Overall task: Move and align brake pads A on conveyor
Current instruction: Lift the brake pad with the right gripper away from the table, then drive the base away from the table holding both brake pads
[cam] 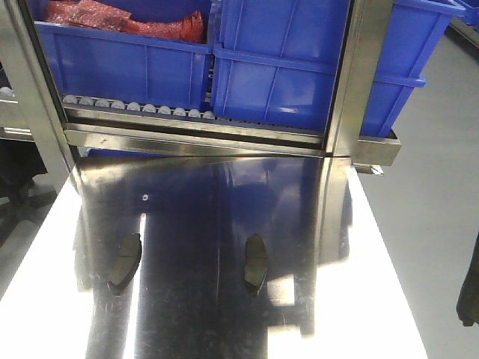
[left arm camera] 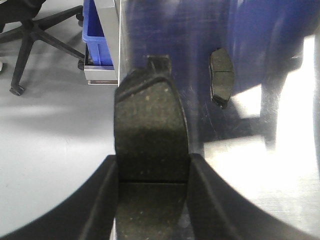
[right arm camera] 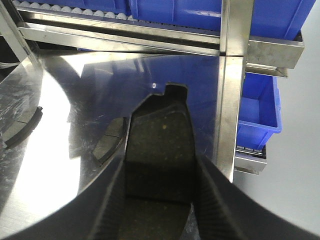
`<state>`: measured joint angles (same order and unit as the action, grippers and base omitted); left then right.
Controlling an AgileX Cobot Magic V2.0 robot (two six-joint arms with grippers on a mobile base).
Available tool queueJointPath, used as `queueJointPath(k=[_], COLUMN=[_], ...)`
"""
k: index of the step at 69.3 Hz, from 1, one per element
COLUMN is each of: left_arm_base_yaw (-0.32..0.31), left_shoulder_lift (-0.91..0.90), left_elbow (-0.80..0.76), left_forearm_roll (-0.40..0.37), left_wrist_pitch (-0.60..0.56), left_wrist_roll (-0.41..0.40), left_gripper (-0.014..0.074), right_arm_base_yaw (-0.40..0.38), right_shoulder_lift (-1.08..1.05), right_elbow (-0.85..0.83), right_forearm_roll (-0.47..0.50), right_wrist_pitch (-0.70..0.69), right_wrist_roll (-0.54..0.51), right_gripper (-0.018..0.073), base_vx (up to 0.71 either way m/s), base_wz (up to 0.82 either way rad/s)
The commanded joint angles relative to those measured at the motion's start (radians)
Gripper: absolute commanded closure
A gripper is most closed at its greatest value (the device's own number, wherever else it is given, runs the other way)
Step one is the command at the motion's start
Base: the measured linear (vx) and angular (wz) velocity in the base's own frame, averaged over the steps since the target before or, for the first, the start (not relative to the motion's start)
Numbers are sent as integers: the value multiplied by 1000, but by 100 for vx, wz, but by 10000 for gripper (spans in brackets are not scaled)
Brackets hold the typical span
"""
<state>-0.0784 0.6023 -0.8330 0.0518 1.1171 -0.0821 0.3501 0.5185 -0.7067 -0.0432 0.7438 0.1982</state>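
Observation:
Two brake pads A lie grey face up on the shiny steel tabletop [cam: 194,217], one at the left [cam: 125,262] and one in the middle [cam: 256,262]. My left gripper [left arm camera: 152,167] is shut on a third brake pad [left arm camera: 149,120], held over the table's left edge, with a lying pad [left arm camera: 221,76] further right. My right gripper [right arm camera: 160,167] is shut on another brake pad [right arm camera: 160,125], near the table's right side; a lying pad [right arm camera: 111,142] shows just left of it and one more [right arm camera: 22,127] at the far left. The conveyor is at the table's far side. Neither gripper shows in the front view.
A steel roller rack [cam: 187,123] with blue bins [cam: 284,67] closes the table's far side; one bin holds red bagged items [cam: 120,19]. A steel post [right arm camera: 230,100] stands at the table's right corner. An office chair [left arm camera: 30,35] stands on the floor to the left.

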Motion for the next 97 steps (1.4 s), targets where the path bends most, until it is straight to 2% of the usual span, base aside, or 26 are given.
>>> queueJointPath(k=[1,69,97], left_arm_base_yaw=[-6,-6,-6], left_shoulder_lift=[0,0,0], left_elbow=[-27,-27,-27], left_forearm_roll=[2,2,2], left_wrist_pitch=[-68,-68,-68], left_wrist_roll=[-8,-8,-8], left_gripper=[603,603,603], right_arm_base_yaw=[-3,-3,-3], right_shoulder_lift=[3,3,3], right_elbow=[-29,-29,-29], right_forearm_roll=[-4,-4,-4], right_wrist_pitch=[-87,-88,-87], right_wrist_roll=[-9,-9,-9], right_gripper=[568,568,568], base_vx=[0,0,-5], base_wz=[0,0,20])
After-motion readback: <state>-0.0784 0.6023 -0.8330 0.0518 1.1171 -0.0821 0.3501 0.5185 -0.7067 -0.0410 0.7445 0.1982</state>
